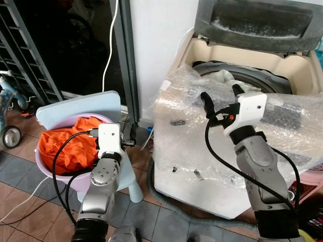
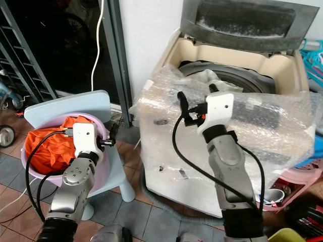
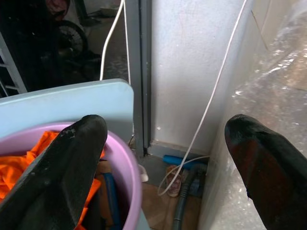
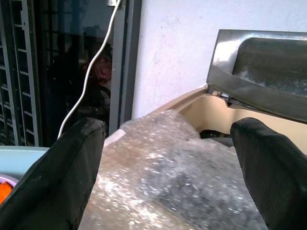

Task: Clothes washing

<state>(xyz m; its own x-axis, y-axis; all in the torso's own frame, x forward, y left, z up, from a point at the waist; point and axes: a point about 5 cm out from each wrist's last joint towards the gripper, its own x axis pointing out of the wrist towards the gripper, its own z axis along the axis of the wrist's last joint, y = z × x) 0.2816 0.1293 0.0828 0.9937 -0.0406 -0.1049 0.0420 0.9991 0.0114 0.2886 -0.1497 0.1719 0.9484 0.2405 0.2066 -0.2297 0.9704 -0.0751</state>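
Orange clothes (image 1: 70, 143) fill a lilac basin (image 1: 46, 171) that stands on a pale blue plastic chair (image 1: 75, 105). My left gripper (image 3: 165, 127) hovers open and empty at the basin's right rim, between the basin and the washer. To the right is a cream top-loading washing machine (image 1: 194, 50) with its grey lid (image 1: 257, 22) raised. A pale cloth (image 1: 224, 76) lies in the drum (image 1: 257, 79). Bubble wrap (image 1: 186, 131) covers the washer's front. My right gripper (image 1: 220, 92) is held open and empty above that wrap, at the washer's front edge.
A white cable (image 1: 108, 45) hangs down by the dark doorway and metal gate. A child's tricycle (image 1: 7, 103) stands at far left. A grey hose (image 1: 171, 201) lies on the tiled floor under the washer. Pink and yellow items (image 2: 298, 176) crowd the right.
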